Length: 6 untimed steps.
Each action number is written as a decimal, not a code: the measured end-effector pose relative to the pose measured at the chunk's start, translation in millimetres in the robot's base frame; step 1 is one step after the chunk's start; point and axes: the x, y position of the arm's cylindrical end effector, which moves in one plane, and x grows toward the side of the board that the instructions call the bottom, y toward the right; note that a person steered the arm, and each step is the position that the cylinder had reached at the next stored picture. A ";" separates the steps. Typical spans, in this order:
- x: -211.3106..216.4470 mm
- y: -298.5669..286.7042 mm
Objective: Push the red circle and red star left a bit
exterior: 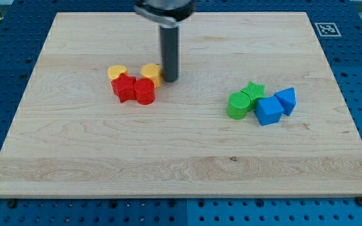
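Note:
The red circle [145,91] and the red star [124,88] sit side by side, touching, left of the board's middle. My tip [169,80] stands just right of and slightly above the red circle, next to a yellow block [152,73]. A yellow heart-like block [117,71] lies above the red star. The rod rises from the tip to the view's top.
A green cylinder [237,105], a green star [254,91], a blue cube-like block [269,110] and a blue triangle-like block [286,99] cluster at the view's right. The wooden board [181,163] lies on a blue perforated table.

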 end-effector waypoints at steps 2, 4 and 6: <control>-0.8 -17.4; 29.5 35.2; 43.2 -23.8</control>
